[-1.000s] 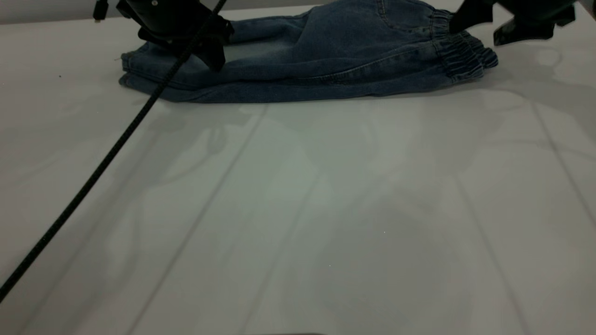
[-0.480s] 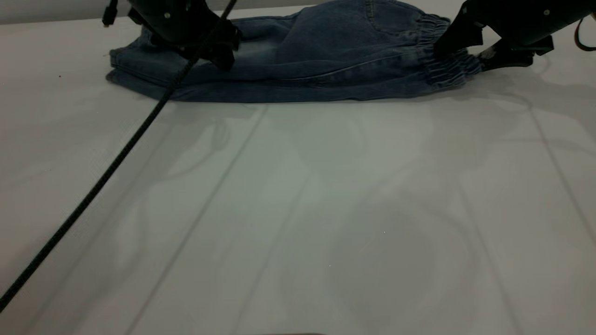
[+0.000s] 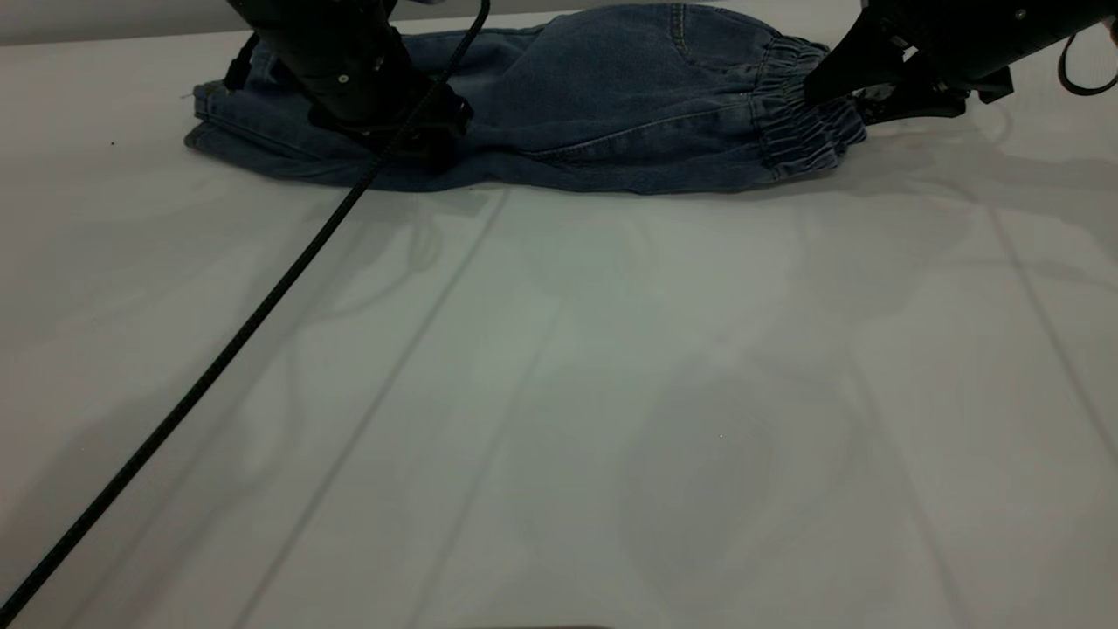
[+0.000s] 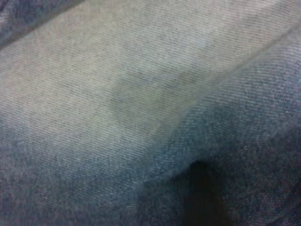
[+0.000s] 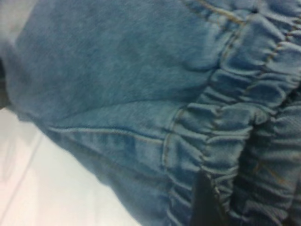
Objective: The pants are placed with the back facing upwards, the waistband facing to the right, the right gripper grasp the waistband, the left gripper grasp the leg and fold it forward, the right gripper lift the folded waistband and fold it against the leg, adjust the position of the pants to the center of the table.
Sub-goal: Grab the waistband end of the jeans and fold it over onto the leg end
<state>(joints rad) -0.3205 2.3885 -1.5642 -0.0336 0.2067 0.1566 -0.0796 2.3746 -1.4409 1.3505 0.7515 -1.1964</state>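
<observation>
Right gripper (image 3: pixel 860 92) is being clamped on the waistband (image 3: pixel 808 131) of the pants (image 3: pixel 559 114); left gripper (image 3: pixel 419 144) grip can't be told. Looks like fold-to-leg is being started, so lifting is needed.

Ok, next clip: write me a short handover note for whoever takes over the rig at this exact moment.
Left gripper: down on the leg end of the faded blue denim pants; whether it grips is not visible.
Right gripper: at the gathered elastic waistband; its grip cannot be judged either.
Pants: lying lengthwise at the far edge of the pale grey table, waistband toward the right arm, already folded in half along their length.
Done: the forward fold.
Left: lift the waistband over onto the leg end, then bring the bundle to the table's centre.
</observation>
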